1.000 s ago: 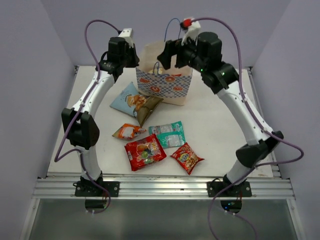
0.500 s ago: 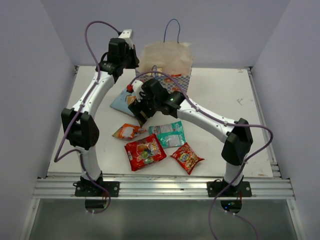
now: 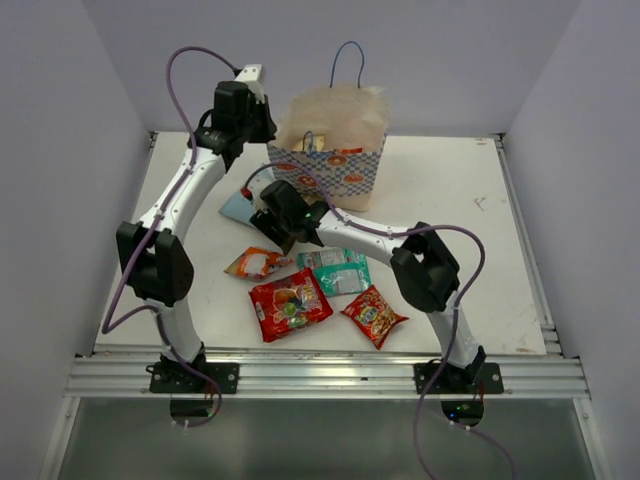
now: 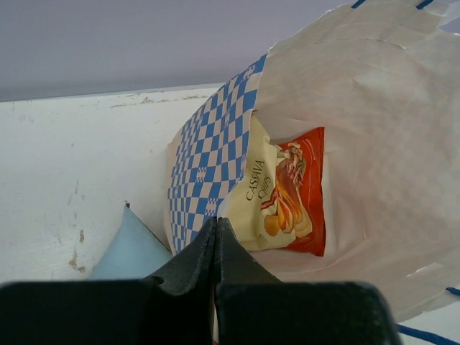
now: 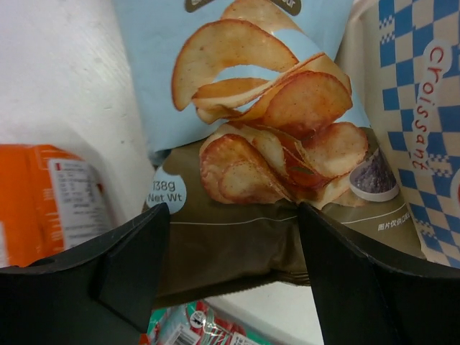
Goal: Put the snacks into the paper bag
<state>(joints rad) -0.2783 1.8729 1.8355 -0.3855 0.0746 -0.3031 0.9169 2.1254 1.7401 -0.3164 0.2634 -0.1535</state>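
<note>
One cream-and-red packet (image 4: pixel 284 194) lies inside the paper bag (image 4: pixel 215 158); six snacks are left on the desk (image 3: pixel 450 230). Your left pincer (image 4: pixel 215 237) is clenched at the bag's rim. Your right pincer (image 5: pixel 231 215) hangs released, jaws astride the brown packet (image 5: pixel 215 251) directly beneath it. The packet's long axis seems to run between the jaws, with one end pointing out ahead of them.

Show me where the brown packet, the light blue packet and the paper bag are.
brown packet (image 5: pixel 226 251): right wrist view, its plain brown lower part.
light blue packet (image 5: pixel 144 86): right wrist view, blue area left of the chips.
paper bag (image 3: pixel 358 180): top external view, checked front band.
</note>
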